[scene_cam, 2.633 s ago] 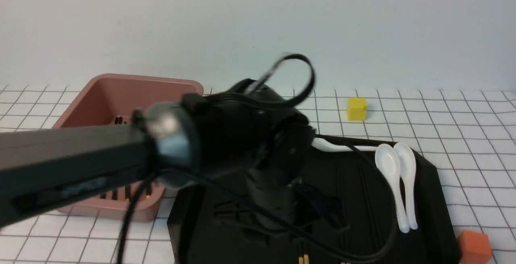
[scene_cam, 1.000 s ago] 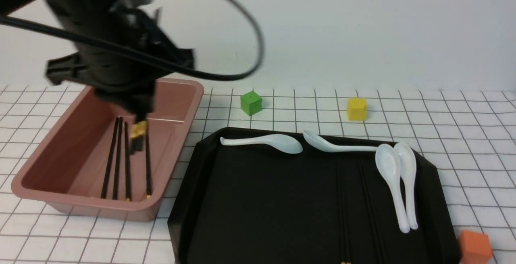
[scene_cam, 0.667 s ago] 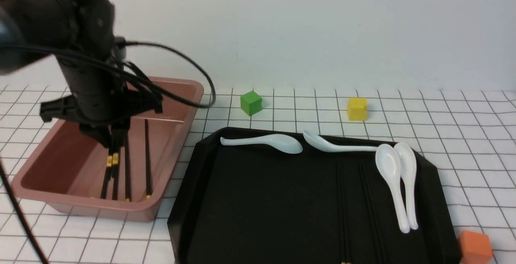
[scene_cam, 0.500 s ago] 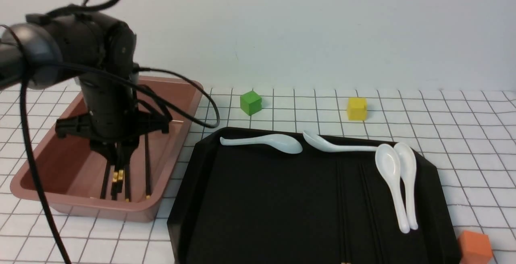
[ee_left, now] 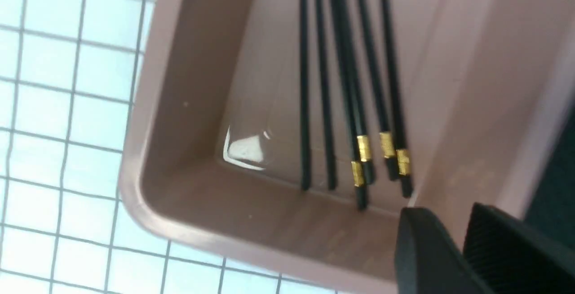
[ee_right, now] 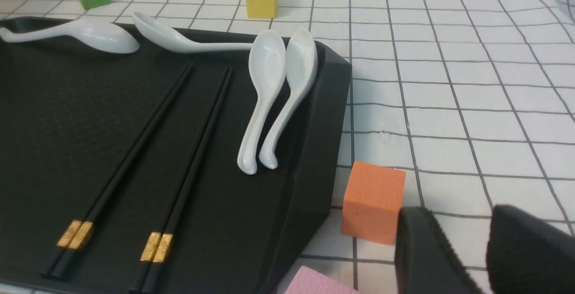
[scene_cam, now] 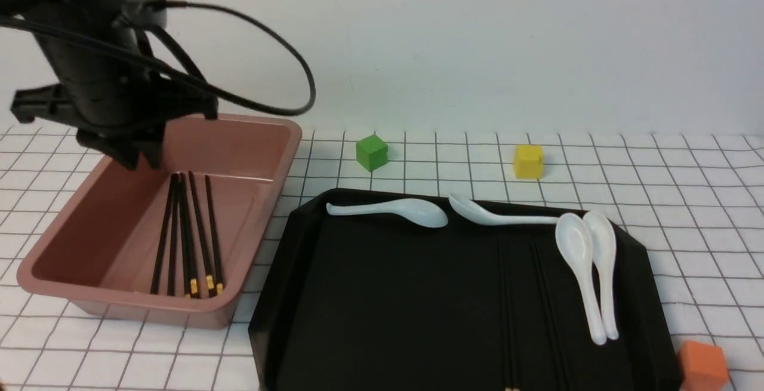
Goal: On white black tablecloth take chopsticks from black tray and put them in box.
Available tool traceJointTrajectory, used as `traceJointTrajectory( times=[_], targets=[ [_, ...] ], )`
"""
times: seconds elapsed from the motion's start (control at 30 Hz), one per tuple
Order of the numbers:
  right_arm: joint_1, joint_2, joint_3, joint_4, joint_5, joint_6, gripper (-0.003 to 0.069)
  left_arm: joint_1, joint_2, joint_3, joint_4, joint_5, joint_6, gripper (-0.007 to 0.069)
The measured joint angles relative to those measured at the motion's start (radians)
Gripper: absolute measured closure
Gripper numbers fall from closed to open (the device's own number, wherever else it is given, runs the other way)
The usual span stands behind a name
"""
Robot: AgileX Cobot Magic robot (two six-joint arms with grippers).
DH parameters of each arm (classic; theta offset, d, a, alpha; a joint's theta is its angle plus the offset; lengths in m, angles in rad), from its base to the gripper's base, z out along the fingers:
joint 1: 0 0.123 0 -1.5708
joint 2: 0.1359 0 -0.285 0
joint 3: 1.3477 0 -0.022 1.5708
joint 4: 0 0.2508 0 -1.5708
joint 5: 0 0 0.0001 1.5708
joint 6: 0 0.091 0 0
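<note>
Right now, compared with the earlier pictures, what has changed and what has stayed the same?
The robot's left hand has let go of the thin black gold-banded chopsticks, which now lie in the pinkish-brown plastic box. It swung left from over the glossy black tray, dipped into the box, then rose. The white spoons and the yellow cube stayed put.
</note>
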Motion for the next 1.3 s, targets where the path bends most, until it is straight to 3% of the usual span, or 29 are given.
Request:
traceJointTrajectory(
  times=[0.13,0.27,0.43,0.7,0.93,1.3],
  targets=[
    [0.0,0.0,0.0,0.0,0.0,0.0,0.0419,0.0,-0.222,0.095,-0.004,0.008,0.007,0.0613],
    [0.0,0.0,0.0,0.0,0.0,0.0,0.0419,0.0,-0.46,0.264,-0.019,-0.035,0.009,0.0637],
    [0.0,0.0,0.0,0.0,0.0,0.0,0.0419,0.0,-0.747,0.536,-0.096,-0.218,0.009,0.0637],
    [0.0,0.0,0.0,0.001,0.0,0.0,0.0419,0.0,-1.291,1.069,-0.287,-0.68,0.013,0.0637],
    [0.0,0.0,0.0,-0.001,0.0,0.0,0.0419,0.0,-1.41,1.245,-0.306,-0.822,0.014,0.0637],
    [0.0,0.0,0.0,0.0,0.0,0.0,0.0419,0.0,-1.41,1.257,-0.309,-0.839,0.014,0.0637]
  ],
)
